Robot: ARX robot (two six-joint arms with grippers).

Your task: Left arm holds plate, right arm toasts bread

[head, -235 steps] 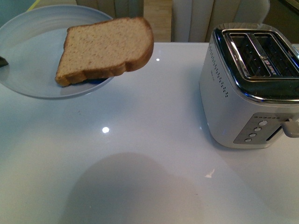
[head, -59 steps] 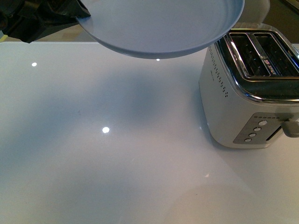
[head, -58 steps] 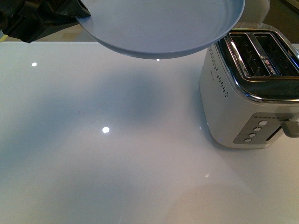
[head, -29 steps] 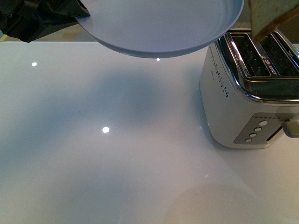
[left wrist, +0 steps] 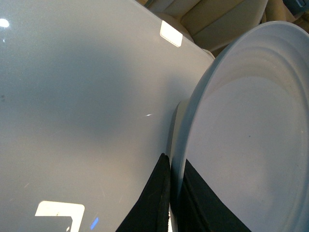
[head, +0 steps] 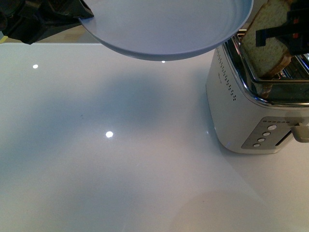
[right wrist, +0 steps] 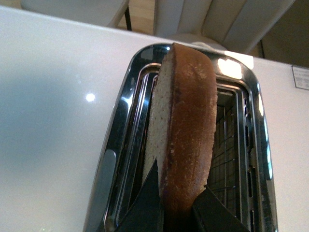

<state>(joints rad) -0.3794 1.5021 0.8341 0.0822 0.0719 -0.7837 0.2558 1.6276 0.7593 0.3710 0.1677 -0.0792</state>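
Setting: a kitchen or dining area of domestic type, fitted out for robot trials.

Evidence:
- 1 glossy white desk [head: 145, 164] carries a white and chrome toaster [head: 236, 111] at its right side. The toaster has 2 slots and a row of round buttons [head: 264, 136] on its near face.
- Tableware and food are present: 1 pale blue plate [head: 169, 24] and 1 slice of brown bread [head: 265, 41].
- Pale cream chairs [left wrist: 217, 19] stand beyond the far edge of the desk.
- Small lamp reflections [head: 109, 134] show on the desk surface.
- A white label [left wrist: 171, 34] is stuck to the desk.
- The black left tool [left wrist: 176, 198] clamps the plate rim, and the black right tool [right wrist: 179, 176] grips the bread.
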